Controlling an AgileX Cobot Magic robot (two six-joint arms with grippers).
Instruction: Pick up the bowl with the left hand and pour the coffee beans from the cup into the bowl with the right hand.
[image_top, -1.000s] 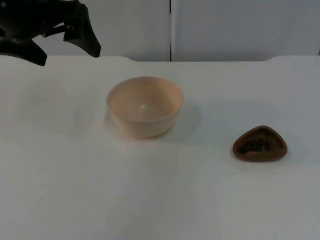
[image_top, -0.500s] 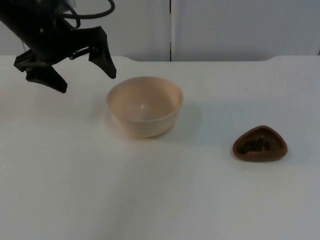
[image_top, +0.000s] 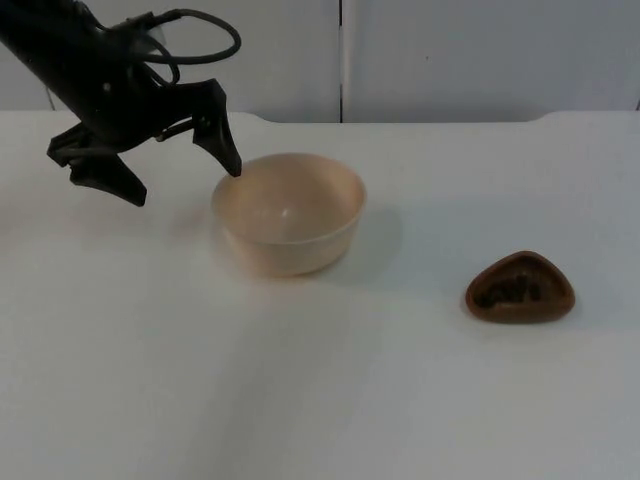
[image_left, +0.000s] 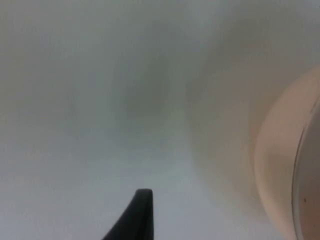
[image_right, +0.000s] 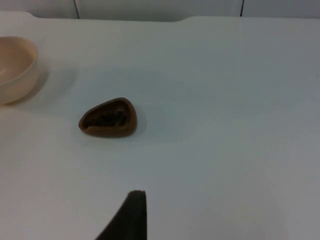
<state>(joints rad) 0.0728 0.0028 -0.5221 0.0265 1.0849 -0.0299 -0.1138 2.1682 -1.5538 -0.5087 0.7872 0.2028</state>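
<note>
Cream-coloured and smooth, one round bowl (image_top: 289, 212) stands upright on the white table (image_top: 300, 400), nearer the far edge than the near one and left of the middle — its inside looks bare and its wall curves in toward a narrower foot. One small brown cup (image_top: 520, 290), rounded-triangular in outline with a matte rim, sits well apart from the bowl toward the table's right edge; dark coffee beans (image_top: 509, 291) lie inside it, too small to count. The left gripper (image_top: 185, 170) hangs just beside the bowl on the side toward the table's left edge, its two black pointed fingers spread wide with nothing between them; one fingertip (image_top: 230, 160) is at the bowl's far-left rim, though whether it touches cannot be told, and the other is out over bare table. From the left wrist the bowl's pale outer wall (image_left: 280, 165) shows close by. From the right wrist the cup (image_right: 109, 118) and bowl (image_right: 15, 67) both show on the table — whether the right gripper's claw is open or closed cannot be told. Behind the table's far edge stands a grey partition wall (image_top: 480, 50) with dark vertical seams.
</note>
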